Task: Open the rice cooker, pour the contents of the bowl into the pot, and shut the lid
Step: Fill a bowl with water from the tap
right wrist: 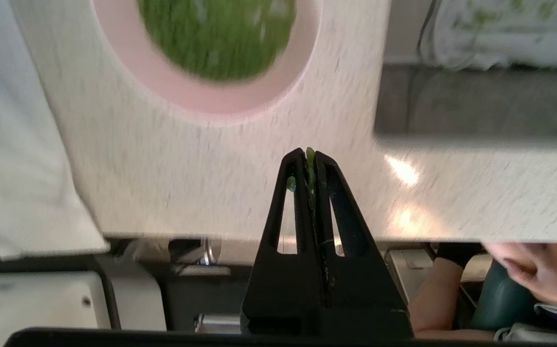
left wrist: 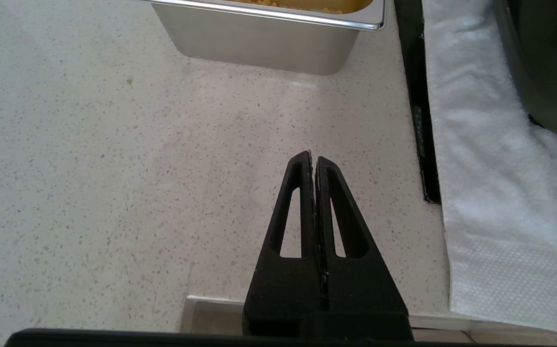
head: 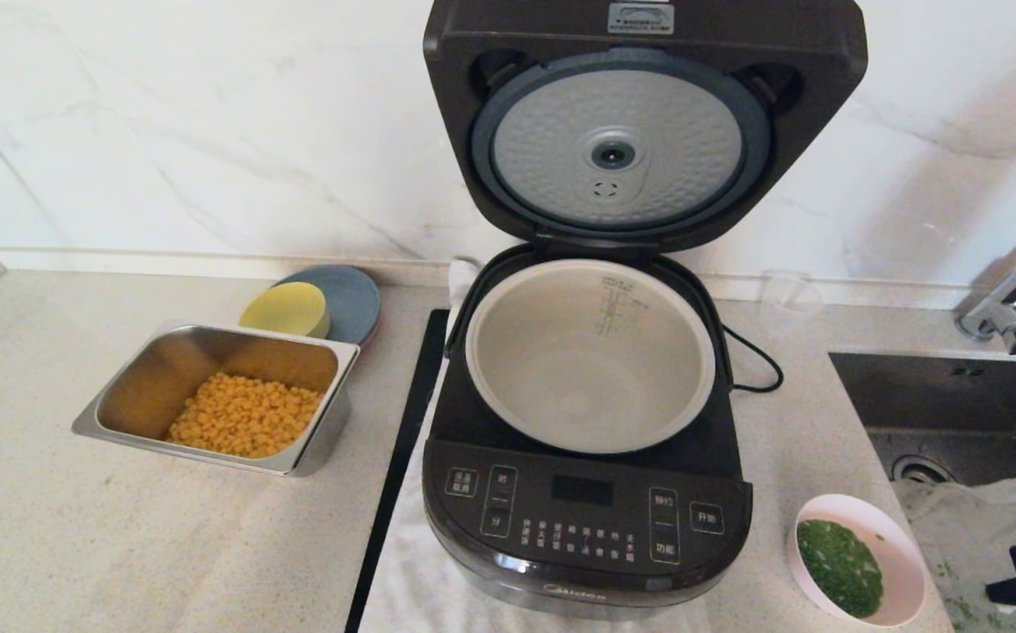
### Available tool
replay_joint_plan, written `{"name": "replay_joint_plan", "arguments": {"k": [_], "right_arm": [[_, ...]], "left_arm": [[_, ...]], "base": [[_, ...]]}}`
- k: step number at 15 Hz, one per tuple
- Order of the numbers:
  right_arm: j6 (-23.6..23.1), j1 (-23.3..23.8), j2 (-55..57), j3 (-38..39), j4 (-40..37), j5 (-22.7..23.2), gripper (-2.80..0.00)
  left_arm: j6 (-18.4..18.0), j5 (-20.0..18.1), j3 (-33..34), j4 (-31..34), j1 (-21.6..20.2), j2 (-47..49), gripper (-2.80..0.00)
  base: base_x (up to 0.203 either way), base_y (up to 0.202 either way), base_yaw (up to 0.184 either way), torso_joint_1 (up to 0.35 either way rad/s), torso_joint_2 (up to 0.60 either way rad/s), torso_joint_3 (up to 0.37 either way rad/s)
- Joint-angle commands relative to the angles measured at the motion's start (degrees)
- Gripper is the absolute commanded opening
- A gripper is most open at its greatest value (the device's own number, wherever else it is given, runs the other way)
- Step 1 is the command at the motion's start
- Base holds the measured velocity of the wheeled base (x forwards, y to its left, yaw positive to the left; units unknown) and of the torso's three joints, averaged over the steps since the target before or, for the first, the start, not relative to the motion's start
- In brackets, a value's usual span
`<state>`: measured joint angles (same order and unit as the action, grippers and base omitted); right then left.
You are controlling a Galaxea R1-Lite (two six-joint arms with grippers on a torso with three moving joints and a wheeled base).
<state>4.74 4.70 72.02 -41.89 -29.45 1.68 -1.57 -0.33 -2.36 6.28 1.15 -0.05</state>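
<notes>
already the lid (head: 622,132) of the rice cooker (head: 587,519) stands raised at the back, its dimpled silver underside facing forward, and the pot (head: 591,352) sits bare inside the black body. the cooker rests on a white towel (head: 402,571) spread on the speckled tabletop (head: 77,527). the bowl (head: 899,545), pale pink, sits on the tabletop just right of the cooker's front corner, near the sink (head: 956,396), with the contents of the bowl (head: 840,567), chopped green bits, heaped inside. to the cooker's left lies a steel tray (head: 315,440) holding yellow corn kernels (head: 244,413), with a yellow bowl (head: 284,309) and a grey-blue plate (head: 354,299) behind it. the right pincer (right wrist: 310,153) hovers over the tabletop's front edge near the pink bowl, fingers pressed together, with scraps of green stuck between the tips. the left pincer (left wrist: 312,156) hangs over bare tabletop in front of the tray, its fingers likewise together and holding nothing.
</notes>
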Motion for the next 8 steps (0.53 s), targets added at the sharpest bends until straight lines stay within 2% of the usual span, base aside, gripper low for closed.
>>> {"name": "replay_joint_plan", "arguments": {"k": [1,3,8], "right_arm": [[1.30,-1.79,-3.97,2.58,-1.00,0.16,0.00],[3.01,-2.07,-4.63,2.61,-2.92,1.00,0.00],[3.08,-2.36,-4.49,5.23,-3.30,2.69,0.00]], "left_arm": [[-0.01,-0.02,-0.01,0.05,0.00,-0.04,-2.80],[-0.01,-0.11,-0.01,0.05,0.00,-0.04,-2.80],[-0.01,-0.02,-0.01,0.05,0.00,-0.04,-2.80]], "base": [[0.000,0.000,0.000,0.000,0.00,0.000],[0.000,0.000,0.000,0.000,0.00,0.000],[0.000,0.000,0.000,0.000,0.00,0.000]]}}
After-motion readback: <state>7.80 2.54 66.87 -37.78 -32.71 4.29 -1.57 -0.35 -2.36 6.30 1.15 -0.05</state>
